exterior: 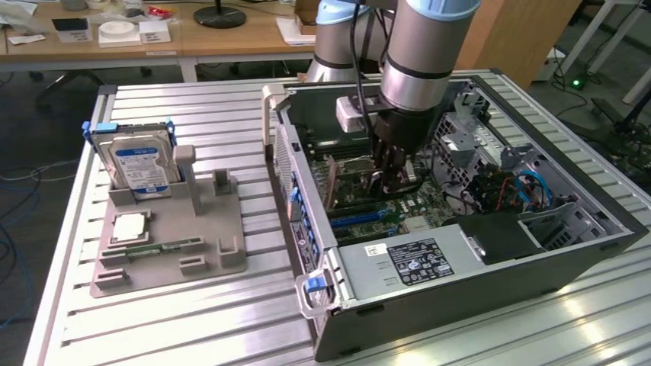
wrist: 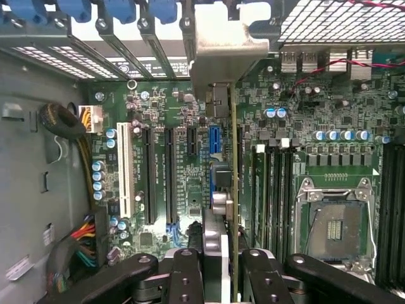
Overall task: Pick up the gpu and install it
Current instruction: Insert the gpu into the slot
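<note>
While I look on from the exterior view, my hand (exterior: 392, 177) is down inside the open computer case (exterior: 569, 252). It is closed on the graphics card (exterior: 351, 181), which stands on edge and runs out from my fingers toward the case's back wall, low over the green board. A power supply (exterior: 407, 263) lies in the case near my hand. Well apart from my hand, outside the case toward the exterior view's left, a grey holder (exterior: 168, 263) sits on the slatted metal table (exterior: 183, 107). A hard drive (exterior: 142, 164) stands upright in it, and a memory stick (exterior: 155, 249) and a processor chip (exterior: 129, 227) lie flat.

From the wrist view, my fingers (wrist: 185, 278) press on both sides of the graphics card (wrist: 233, 190). It shows edge-on as a thin line running away from my hand to its silvery bracket (wrist: 221, 44). Just beside it on one side lies a blue slot (wrist: 214, 139), with a white slot (wrist: 124, 168) farther off. On the other side is the bare processor socket (wrist: 333, 225). Whether the card's edge sits in a slot I cannot tell.
</note>
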Robot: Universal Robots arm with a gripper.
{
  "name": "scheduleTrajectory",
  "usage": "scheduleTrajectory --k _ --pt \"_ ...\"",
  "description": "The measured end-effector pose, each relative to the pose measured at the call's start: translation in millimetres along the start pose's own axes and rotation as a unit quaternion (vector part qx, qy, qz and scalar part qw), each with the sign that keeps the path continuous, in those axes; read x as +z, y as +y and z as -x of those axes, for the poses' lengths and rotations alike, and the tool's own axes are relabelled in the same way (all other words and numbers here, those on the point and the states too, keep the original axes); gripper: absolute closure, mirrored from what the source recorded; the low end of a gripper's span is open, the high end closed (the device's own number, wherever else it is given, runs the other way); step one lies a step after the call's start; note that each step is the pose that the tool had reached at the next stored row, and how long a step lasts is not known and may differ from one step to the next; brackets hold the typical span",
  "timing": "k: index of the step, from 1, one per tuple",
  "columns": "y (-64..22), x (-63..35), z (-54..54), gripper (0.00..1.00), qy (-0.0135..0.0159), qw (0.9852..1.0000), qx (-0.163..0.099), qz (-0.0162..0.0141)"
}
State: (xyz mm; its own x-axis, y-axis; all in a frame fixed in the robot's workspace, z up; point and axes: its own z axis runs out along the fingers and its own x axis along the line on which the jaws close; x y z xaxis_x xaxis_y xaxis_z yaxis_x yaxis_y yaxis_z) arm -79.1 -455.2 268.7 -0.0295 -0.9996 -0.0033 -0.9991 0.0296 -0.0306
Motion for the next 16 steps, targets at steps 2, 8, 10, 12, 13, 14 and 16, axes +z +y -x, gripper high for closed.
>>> scheduleTrajectory --k 2,8,10,12,13,14,16 --pt "0.4 2.1 0.0 0.72 0.0000 1.0000 0.000 0.0000" --pt "0.9 3.7 -0.1 0.72 0.0001 1.0000 0.001 0.0001" --pt "2.0 4.0 0.0 0.72 -0.0001 1.0000 0.001 0.0000" --pt "3.4 4.5 -0.1 0.72 0.0000 1.0000 0.001 0.0000" --pt "3.7 5.0 -0.1 0.72 0.0000 1.0000 0.001 0.0000" --pt "3.9 5.8 -0.1 0.72 0.0000 1.0000 0.001 0.0000" --pt "4.2 8.8 -0.2 0.72 0.0000 1.0000 0.001 0.0000"
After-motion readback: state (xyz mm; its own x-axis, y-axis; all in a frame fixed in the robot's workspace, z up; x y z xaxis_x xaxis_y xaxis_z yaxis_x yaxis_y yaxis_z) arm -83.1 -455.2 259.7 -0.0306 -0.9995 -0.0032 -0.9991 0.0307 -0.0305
